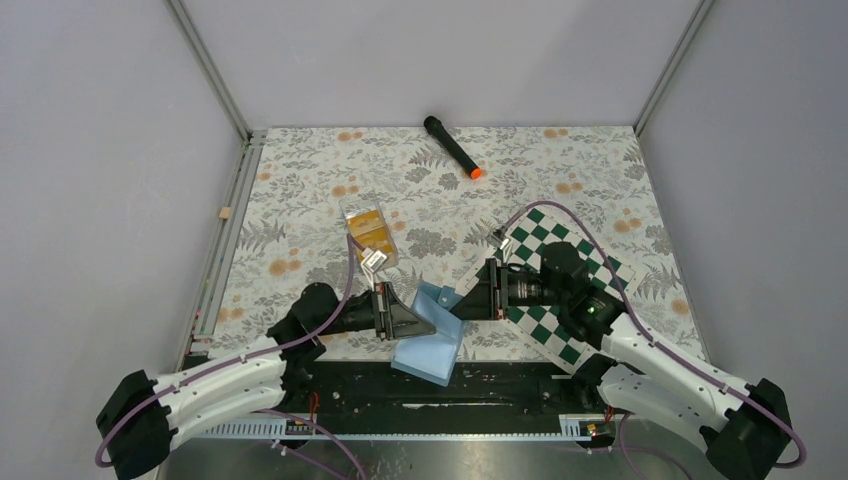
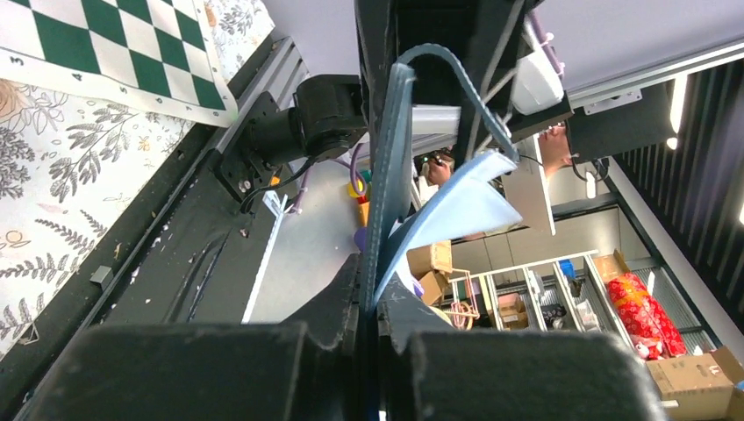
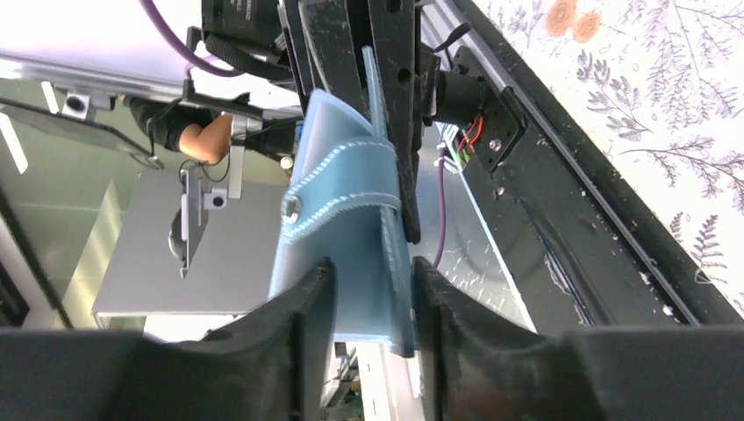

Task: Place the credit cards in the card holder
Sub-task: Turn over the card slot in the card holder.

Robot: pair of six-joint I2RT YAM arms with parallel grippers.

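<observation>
left gripper [image 1: 425, 322]: clamped tight on soft blue folding card holder [image 1: 432, 352]
right gripper [image 3: 373, 289]: part-open, astride card holder's other side
edge: black base rail [image 1: 520, 385] just beneath both

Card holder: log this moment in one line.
card holder: between both grippers | left gripper: shut on card holder | right gripper: jaws apart around it | credit cards: in clear tray
</observation>
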